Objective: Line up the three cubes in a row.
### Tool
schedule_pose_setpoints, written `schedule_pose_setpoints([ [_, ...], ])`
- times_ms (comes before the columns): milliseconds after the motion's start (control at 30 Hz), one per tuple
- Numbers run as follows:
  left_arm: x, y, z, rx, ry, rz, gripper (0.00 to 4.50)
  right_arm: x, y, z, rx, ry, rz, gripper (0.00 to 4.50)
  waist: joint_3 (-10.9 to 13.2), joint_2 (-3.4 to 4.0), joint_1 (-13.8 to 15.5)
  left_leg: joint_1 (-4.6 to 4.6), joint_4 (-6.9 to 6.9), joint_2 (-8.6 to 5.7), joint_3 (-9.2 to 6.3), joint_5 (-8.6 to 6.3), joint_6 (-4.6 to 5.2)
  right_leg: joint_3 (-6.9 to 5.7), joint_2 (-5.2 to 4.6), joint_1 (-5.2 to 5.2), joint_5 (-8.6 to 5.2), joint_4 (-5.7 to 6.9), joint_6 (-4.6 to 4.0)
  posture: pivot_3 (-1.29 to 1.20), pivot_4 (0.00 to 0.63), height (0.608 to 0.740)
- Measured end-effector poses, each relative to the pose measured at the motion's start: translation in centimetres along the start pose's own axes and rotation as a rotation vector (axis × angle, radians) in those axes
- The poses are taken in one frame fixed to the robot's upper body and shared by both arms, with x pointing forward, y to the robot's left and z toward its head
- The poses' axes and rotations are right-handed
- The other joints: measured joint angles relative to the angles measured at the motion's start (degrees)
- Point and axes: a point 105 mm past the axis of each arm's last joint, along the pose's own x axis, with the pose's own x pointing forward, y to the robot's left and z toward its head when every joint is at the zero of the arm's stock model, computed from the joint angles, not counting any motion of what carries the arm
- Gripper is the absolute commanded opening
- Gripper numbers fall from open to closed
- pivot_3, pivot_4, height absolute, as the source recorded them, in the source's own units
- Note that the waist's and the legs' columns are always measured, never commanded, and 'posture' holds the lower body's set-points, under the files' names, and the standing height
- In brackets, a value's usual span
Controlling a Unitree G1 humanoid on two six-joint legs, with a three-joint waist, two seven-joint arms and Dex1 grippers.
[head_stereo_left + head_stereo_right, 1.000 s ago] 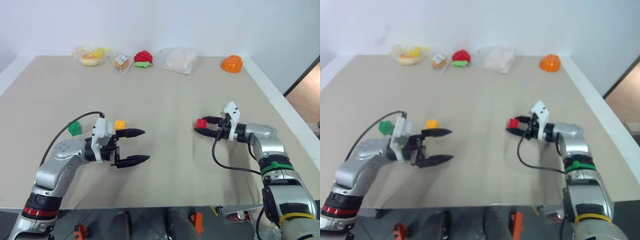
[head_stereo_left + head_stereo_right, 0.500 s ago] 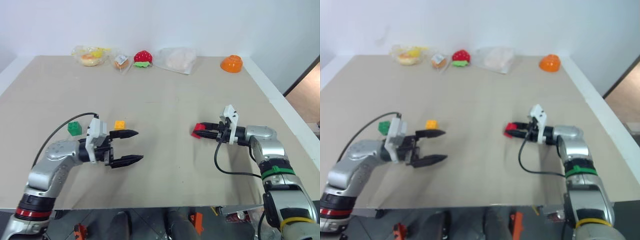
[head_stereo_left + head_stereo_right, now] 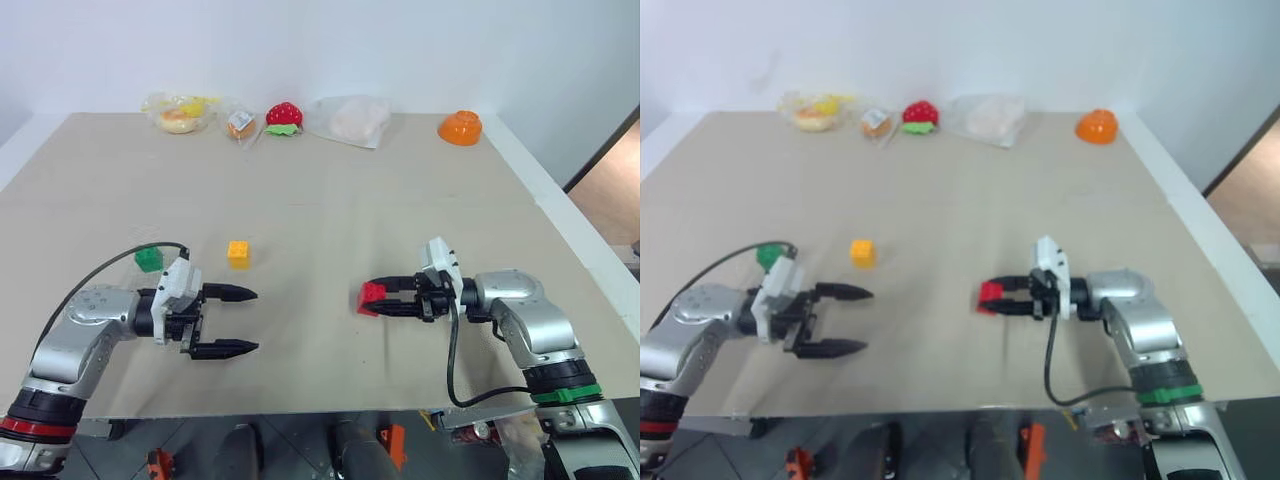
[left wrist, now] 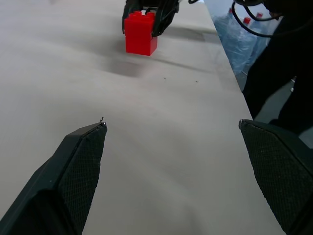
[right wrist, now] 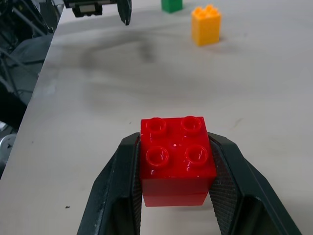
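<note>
My right gripper point(image 3: 378, 299) is shut on the red cube point(image 3: 371, 297), holding it low over the table right of centre; the right wrist view shows the red cube point(image 5: 176, 157) pinched between both fingers, studs up. The yellow-orange cube point(image 3: 239, 253) stands on the table left of centre, with the green cube point(image 3: 149, 260) further left beside my left arm's cable. My left gripper point(image 3: 242, 320) is open and empty in front of the yellow-orange cube, pointing toward the red one. In the left wrist view the red cube point(image 4: 141, 32) sits between the right gripper's fingers.
Along the table's far edge lie a bag of toy food point(image 3: 182, 111), a small wrapped item point(image 3: 241, 124), a red strawberry toy point(image 3: 285, 116), a clear plastic bag point(image 3: 352, 119) and an orange bowl point(image 3: 460, 127). The table's right edge point(image 3: 570, 230) runs close to my right arm.
My right gripper closed on the red cube and drew it back toward me and to the left. My left gripper drifted left and a little down, staying open.
</note>
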Motion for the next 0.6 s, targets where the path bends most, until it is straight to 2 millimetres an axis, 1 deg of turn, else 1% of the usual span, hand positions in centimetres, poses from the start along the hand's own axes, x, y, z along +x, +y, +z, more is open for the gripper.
schedule_pose_setpoints([
  [133,0.1,-0.3,-0.6,0.013,0.020,-0.016,4.50,0.4,0.6,-1.3,-0.002,0.048,0.018,1.27,0.0,0.00,0.0,0.00,-0.07,0.01,0.00,0.00,0.00,-0.01,0.02,-0.04,-0.03,0.00,0.01,0.00,0.150,0.740],
  [333,0.1,-0.3,-0.9,0.021,0.013,-0.013,4.50,0.3,0.5,-1.6,-0.069,0.081,0.031,1.27,0.0,-0.01,0.0,0.04,0.02,0.02,0.00,0.00,0.00,-0.01,0.02,0.04,-0.01,0.00,0.00,0.00,0.150,0.740],
  [400,0.2,-0.2,-1.0,0.025,0.004,-0.008,4.50,0.3,0.4,-1.6,-0.084,0.088,0.033,2.32,0.0,-0.02,0.0,0.03,0.07,0.02,0.00,0.00,0.00,-0.01,0.02,0.06,0.01,0.00,-0.01,0.00,0.150,0.740],
  [500,0.3,0.0,-1.0,0.024,-0.010,0.010,4.50,0.1,0.2,-2.3,-0.069,0.123,0.026,3.32,0.0,-0.01,0.0,0.01,0.12,0.02,0.00,0.00,0.00,0.00,0.02,0.04,0.03,0.01,0.00,0.00,0.150,0.740],
  [600,0.4,0.3,-1.2,0.017,-0.019,0.032,4.50,0.0,0.0,-2.4,-0.077,0.139,0.020,4.31,0.0,-0.01,0.0,0.00,0.09,0.03,0.00,0.00,0.00,0.00,0.03,0.02,0.03,0.02,0.00,0.00,0.150,0.740],
])
